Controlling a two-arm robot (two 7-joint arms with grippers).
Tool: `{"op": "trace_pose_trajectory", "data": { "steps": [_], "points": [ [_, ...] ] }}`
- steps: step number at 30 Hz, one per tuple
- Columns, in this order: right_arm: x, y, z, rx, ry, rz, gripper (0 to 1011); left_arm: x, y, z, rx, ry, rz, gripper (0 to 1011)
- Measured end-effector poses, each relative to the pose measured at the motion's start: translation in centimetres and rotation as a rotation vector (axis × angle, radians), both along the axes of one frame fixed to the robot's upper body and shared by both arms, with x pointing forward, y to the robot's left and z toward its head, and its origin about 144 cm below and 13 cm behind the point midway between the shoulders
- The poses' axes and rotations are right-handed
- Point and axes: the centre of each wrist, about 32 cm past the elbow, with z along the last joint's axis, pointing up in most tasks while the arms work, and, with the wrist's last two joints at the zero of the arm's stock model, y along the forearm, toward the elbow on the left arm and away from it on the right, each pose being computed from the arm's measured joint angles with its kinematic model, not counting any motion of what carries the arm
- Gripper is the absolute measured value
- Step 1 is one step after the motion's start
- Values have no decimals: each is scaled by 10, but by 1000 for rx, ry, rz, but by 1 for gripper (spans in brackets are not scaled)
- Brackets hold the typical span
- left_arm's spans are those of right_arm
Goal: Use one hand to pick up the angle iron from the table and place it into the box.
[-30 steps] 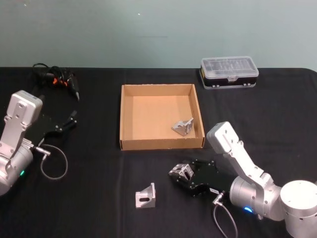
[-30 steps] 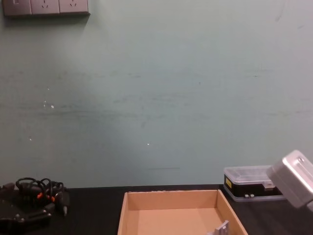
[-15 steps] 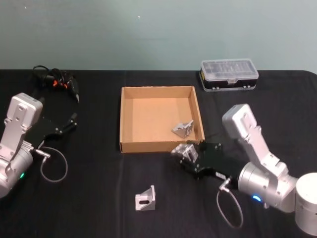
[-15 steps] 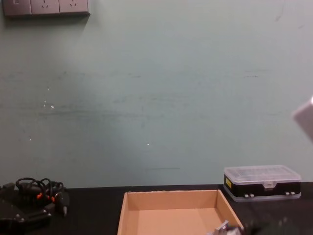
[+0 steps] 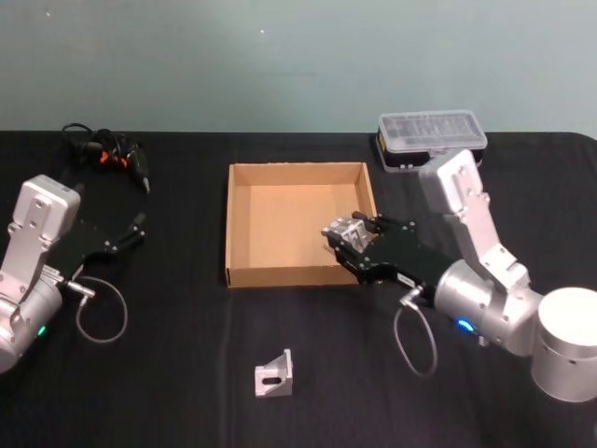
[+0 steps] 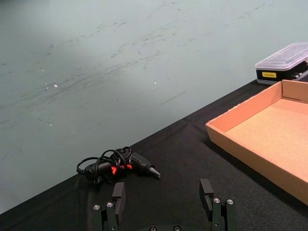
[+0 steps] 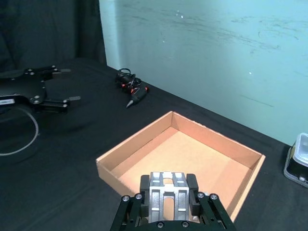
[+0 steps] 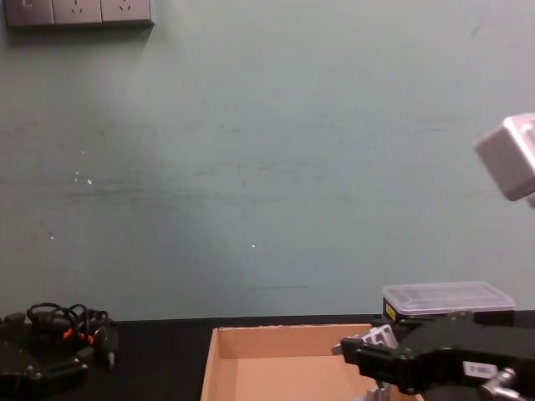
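Starting at the front edge of the surface (image 5: 168, 392): a loose angle iron (image 5: 274, 374) lying on its own, well apart from both claws. Not the piece in play, going by the grip further in.

Next up, the right claw (image 5: 343, 231), reaching in from the right edge and clamped snug on the held angle iron (image 7: 166, 196), pinched from both sides with the ribbed face turned back toward the wrist. Sitting just inside the near wall of the box (image 5: 294, 273), close to its right wall, so basically at its near right corner. Looks lifted off the cardboard floor rather than resting on it, though hard to call for sure. Key bit for the coming move: box floor straight below the piece, but still some travel further left over the box needed before the release.

Over by the left edge, the left claw (image 6: 162, 190), spread wide, holding nothing, well apart from the box and clearly the farther arm.

Along the far edge: a cabled tool (image 5: 104, 149) toward the left corner, a clear-lidded case (image 5: 432, 138) beyond the box's far right corner.
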Motion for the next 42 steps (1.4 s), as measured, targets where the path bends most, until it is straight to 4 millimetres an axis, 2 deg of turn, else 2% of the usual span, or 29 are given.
{"op": "trace_pose_trajectory", "data": {
  "steps": [18, 42],
  "points": [
    [52, 33, -2, -32, 69, -13, 451, 0, 0, 0, 0, 0, 0, 1011],
    [83, 61, -13, -94, 140, -29, 451, 0, 0, 0, 0, 0, 0, 1011]
  ]
}}
